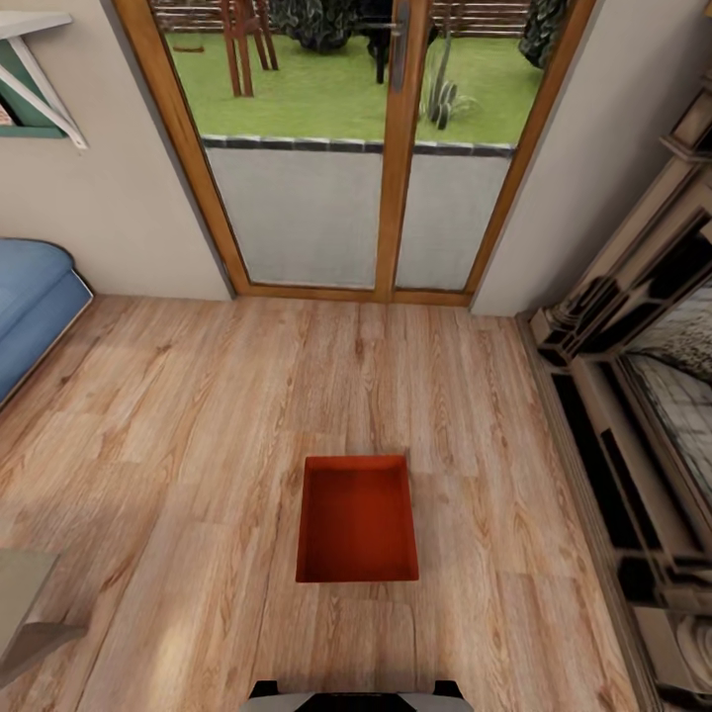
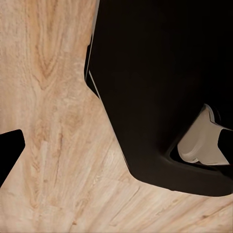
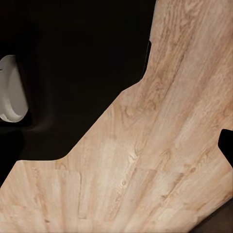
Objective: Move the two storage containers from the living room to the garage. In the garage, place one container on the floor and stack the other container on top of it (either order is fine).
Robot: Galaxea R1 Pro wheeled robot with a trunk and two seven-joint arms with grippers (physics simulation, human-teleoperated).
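Observation:
One red-orange storage container (image 1: 357, 519) lies open and empty on the light wood floor (image 1: 198, 415) of the living room, straight ahead of my base (image 1: 356, 695). The other storage container and the garage are out of view. In the left wrist view a dark fingertip (image 2: 8, 151) of my left gripper sits at the picture's edge over the planks, beside my black base (image 2: 160, 82). The right wrist view has a dark fingertip (image 3: 226, 145) of my right gripper at its edge, also over bare planks. Nothing is between the fingers of either gripper.
Wood-framed glass doors (image 1: 396, 148) stand behind the container. A blue sofa (image 1: 30, 307) is at the left wall and a dark fireplace (image 1: 643, 396) runs along the right. A grey furniture corner (image 1: 25, 603) juts in at the near left.

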